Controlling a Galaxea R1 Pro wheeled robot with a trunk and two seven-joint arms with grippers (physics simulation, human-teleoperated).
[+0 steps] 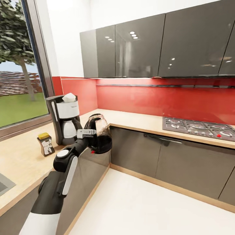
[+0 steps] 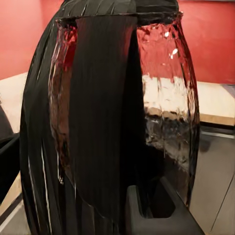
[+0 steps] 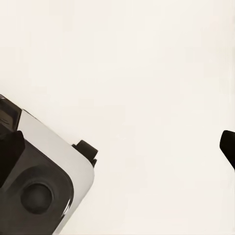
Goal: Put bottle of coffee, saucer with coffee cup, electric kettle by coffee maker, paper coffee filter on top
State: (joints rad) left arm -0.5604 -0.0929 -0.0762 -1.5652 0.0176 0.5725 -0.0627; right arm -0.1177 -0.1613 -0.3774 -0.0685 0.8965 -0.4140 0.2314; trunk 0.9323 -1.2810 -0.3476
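The electric kettle hangs in the air off the front edge of the countertop, just right of the coffee maker. The left gripper appears clamped on its black handle, though the fingers are hard to make out. A paper coffee filter sits on top of the coffee maker, and the bottle of coffee stands just left of it. The right gripper hangs over pale floor; its jaw state cannot be told.

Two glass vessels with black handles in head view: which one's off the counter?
The electric kettle, carried by the left gripper beyond the countertop edge. The coffee maker carafe sits in its machine.
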